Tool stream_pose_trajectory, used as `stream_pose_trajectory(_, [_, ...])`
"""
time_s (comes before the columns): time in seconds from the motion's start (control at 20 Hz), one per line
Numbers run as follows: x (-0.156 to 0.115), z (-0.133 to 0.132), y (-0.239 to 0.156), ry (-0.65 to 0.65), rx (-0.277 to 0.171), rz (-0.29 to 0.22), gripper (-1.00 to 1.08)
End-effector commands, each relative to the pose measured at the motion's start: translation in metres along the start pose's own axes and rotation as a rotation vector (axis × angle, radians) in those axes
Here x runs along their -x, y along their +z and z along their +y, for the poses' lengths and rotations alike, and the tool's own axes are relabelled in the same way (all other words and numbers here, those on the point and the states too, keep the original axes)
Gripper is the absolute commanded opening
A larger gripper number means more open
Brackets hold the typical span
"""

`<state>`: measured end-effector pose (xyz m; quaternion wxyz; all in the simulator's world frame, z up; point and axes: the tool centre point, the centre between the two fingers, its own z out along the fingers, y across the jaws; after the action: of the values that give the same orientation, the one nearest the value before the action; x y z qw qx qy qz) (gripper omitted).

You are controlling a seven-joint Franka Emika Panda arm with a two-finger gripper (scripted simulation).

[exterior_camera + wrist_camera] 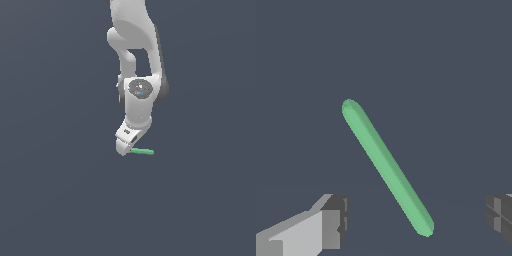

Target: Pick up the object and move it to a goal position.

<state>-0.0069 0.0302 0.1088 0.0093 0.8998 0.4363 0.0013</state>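
- Green rod (387, 167) lies on the dark worktop (60, 190), slantwise between the fingers in the wrist view; in the exterior view it pokes out toward that view's right from beneath the hand (125, 148).
- Hand: fingers (336, 220) stand apart, one on each side of the rod, neither touching it.
- Step in hand, by my reading: the approach for the pick-up; nothing is grasped yet.
- Next move calls for lowering until the fingers flank the rod's middle, perhaps turning the wrist to cross it squarely, then closing.
- No goal marker shows in either view.
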Motion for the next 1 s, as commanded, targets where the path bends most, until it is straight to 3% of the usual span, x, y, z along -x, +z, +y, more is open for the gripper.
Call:
stream_pose_trajectory(0.0, [0.001,-0.001,0.006,-0.073,-0.002,0.000,1.00])
stream_pose_trajectory(0.55, [0.003,-0.009,0.031,-0.378,-0.010,0.003,1.00])
stream_pose_trajectory(0.95, [0.004,-0.013,0.042,-0.517,-0.014,0.009,1.00])
